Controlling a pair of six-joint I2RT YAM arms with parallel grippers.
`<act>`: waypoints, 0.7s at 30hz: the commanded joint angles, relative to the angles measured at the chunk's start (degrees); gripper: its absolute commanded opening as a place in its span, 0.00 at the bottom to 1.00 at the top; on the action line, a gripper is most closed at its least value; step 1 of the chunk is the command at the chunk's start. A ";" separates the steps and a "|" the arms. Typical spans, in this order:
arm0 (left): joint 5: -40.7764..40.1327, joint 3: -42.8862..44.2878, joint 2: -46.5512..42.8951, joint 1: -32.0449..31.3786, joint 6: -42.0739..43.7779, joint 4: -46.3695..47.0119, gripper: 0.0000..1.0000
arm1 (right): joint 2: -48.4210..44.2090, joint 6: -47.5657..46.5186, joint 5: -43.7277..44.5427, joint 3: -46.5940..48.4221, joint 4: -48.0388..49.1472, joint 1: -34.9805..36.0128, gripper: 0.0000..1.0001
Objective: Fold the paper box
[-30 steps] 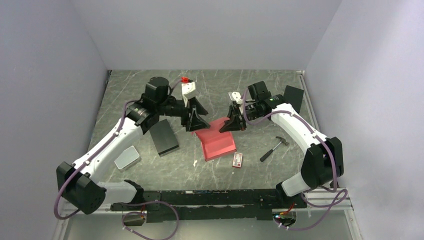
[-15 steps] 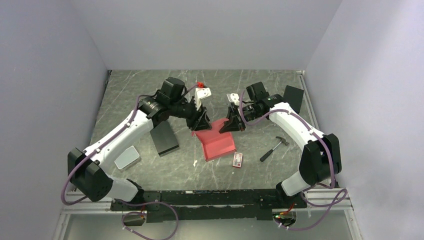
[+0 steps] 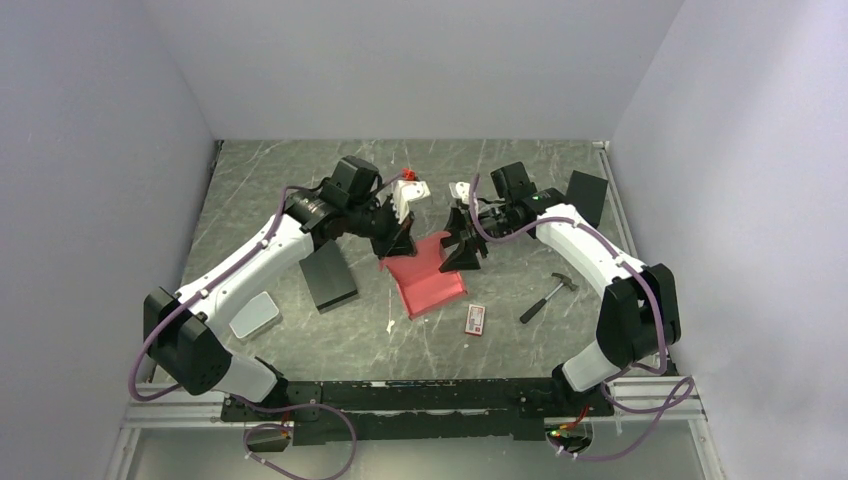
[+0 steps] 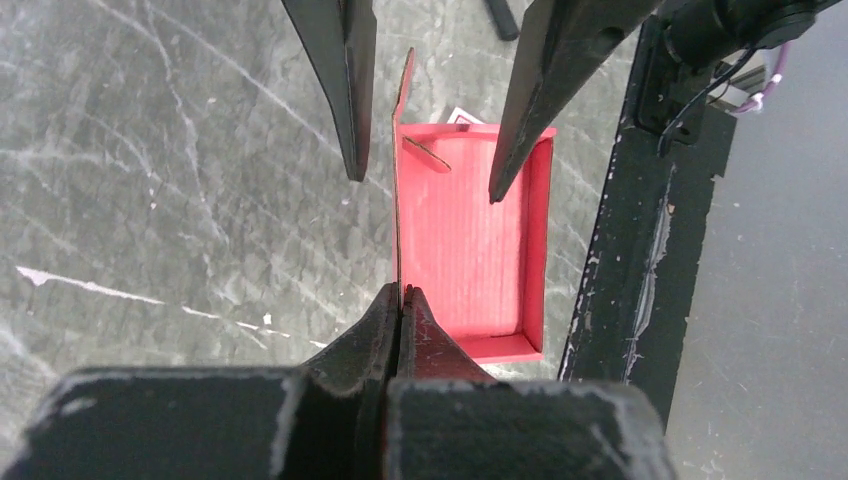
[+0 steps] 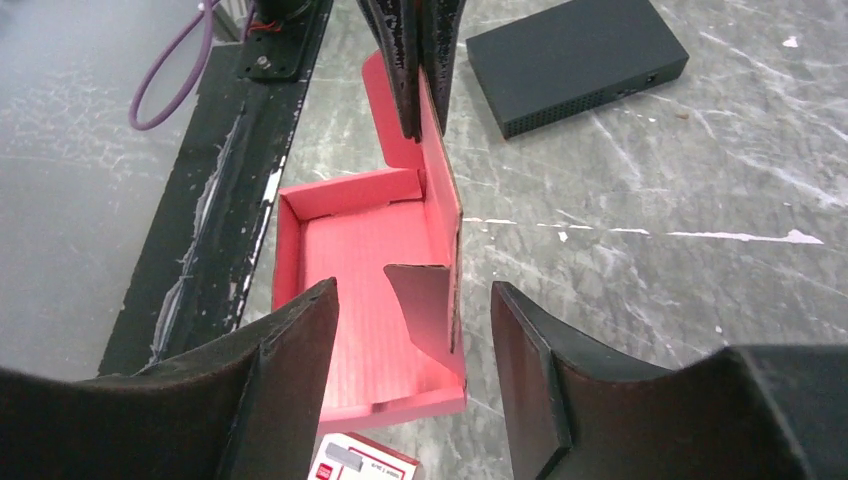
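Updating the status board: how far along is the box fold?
Done: the paper box already stands as an open tray, low walls up. In hand: left pincer shut on the tall upright flap; right pincer open, straddling its bent end tab. Left: likely folding that flap over and tucking it shut.

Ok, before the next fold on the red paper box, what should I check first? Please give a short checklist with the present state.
1. Left gripper shut on the upright side panel of the paper box: ok.
2. Right gripper open, one finger on each side of that panel: ok.
3. End tab bent inward: ok.
4. Box base flat on the table: cannot tell.
5. Printed packet apart from the box: ok.
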 commanded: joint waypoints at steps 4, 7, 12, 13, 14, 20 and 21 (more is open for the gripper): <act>-6.89 1.11 -0.63 -0.13 2.70 -1.97 0.00 | -2.60 9.18 2.70 -0.34 5.69 -1.15 0.74; -11.05 0.48 -0.58 -0.19 2.09 -2.16 0.00 | -4.69 13.84 4.70 -1.60 8.90 -3.61 0.77; -17.49 -1.14 -0.63 -0.16 -0.36 -1.37 0.00 | -7.05 14.44 13.62 -6.99 9.96 -5.74 0.78; -17.87 -1.45 -0.56 -0.19 -0.54 -1.18 0.00 | -7.35 10.72 15.41 -9.20 8.81 -5.11 0.78; -18.27 -1.73 -0.40 -0.20 -0.63 -1.01 0.00 | -7.48 5.27 17.21 -10.62 6.88 -4.43 0.79; -20.75 -2.86 0.79 -0.20 -0.79 -0.57 0.00 | -8.54 -26.43 21.40 -18.72 -6.34 -3.33 0.99; -21.04 -3.04 0.93 -0.20 -0.85 -0.31 0.00 | -9.16 -28.03 23.27 -19.93 -6.30 -2.57 1.00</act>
